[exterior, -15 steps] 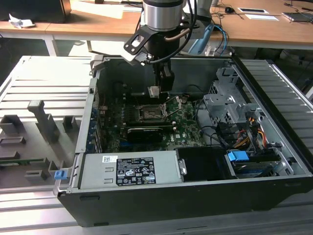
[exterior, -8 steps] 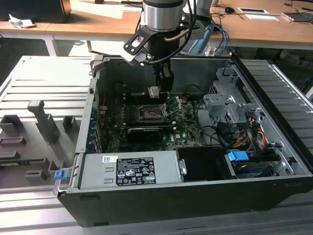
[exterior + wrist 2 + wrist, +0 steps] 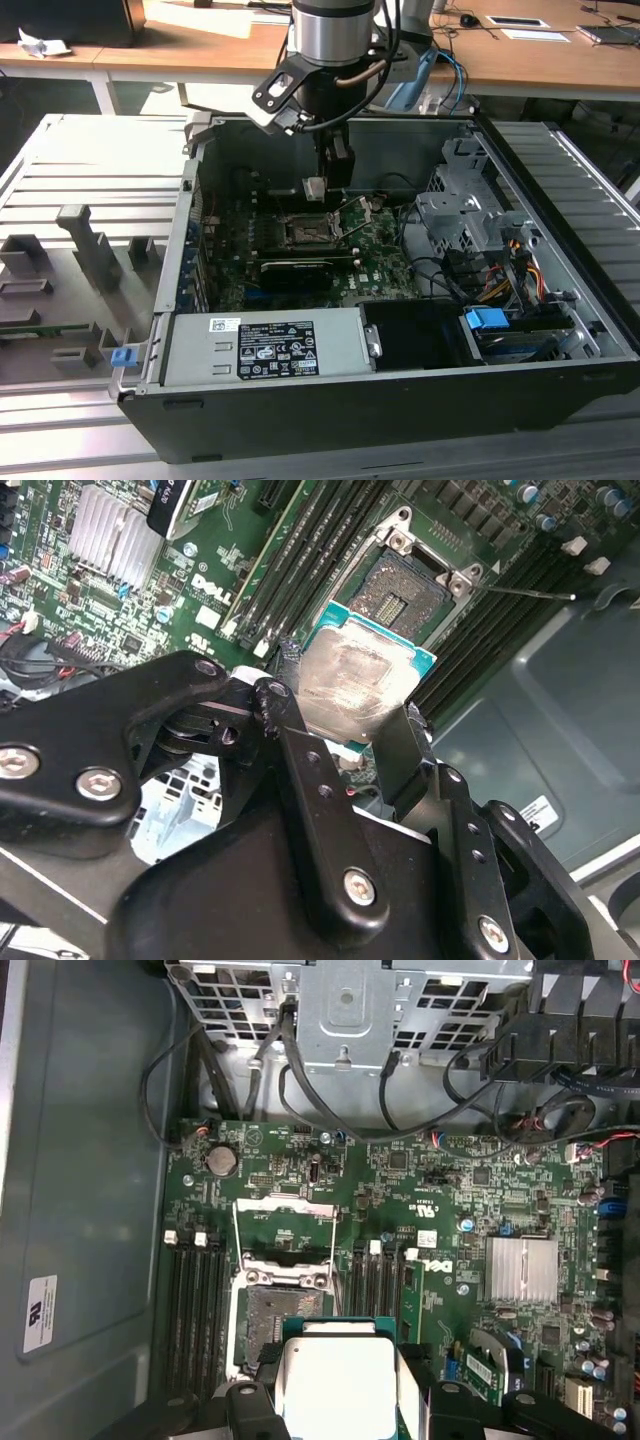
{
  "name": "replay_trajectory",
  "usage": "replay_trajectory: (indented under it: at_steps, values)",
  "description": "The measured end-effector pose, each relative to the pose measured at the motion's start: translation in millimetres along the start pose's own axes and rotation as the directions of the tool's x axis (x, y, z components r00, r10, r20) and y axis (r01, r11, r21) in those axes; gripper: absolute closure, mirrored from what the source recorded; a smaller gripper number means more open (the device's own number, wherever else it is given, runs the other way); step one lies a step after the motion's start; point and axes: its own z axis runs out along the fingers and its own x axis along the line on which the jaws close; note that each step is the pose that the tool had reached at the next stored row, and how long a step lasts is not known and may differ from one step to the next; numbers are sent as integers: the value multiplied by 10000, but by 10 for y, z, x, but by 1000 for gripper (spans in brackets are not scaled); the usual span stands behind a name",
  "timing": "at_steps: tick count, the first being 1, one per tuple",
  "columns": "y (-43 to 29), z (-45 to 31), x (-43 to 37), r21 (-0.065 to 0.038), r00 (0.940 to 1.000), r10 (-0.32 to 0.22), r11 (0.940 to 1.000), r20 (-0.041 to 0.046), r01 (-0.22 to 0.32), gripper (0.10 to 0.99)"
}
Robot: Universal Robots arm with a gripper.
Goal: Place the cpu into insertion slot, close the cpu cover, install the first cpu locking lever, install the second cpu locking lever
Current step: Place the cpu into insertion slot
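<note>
My gripper (image 3: 317, 186) hangs inside the open computer case, shut on the cpu (image 3: 314, 188), a small square chip with a pale metal face. Both wrist views show the cpu (image 3: 358, 678) (image 3: 338, 1380) pinched at its edges between the black fingers (image 3: 288, 730), a little above the board and apart from it. The insertion slot (image 3: 307, 232) (image 3: 404, 590) (image 3: 272, 1322) lies bare just beyond the chip, dark in the centre. The cpu cover (image 3: 285, 1275), a thin silvery frame, stands swung back from the slot. A thin metal locking lever (image 3: 530, 594) sticks out beside the slot.
A grey labelled power supply box (image 3: 265, 350) fills the case front. A metal drive cage (image 3: 460, 215) with loose cables stands at the exterior view's right. Memory slots (image 3: 195, 1300) flank the socket, and a finned heatsink (image 3: 520, 1268) sits on the board. The case wall (image 3: 80, 1210) is close by.
</note>
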Motion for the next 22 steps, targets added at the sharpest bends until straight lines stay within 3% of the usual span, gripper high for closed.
replay_trajectory:
  at_steps: [22]
  values:
    - [-3,38,-1,-8,9993,369,9993,29,-369,553]
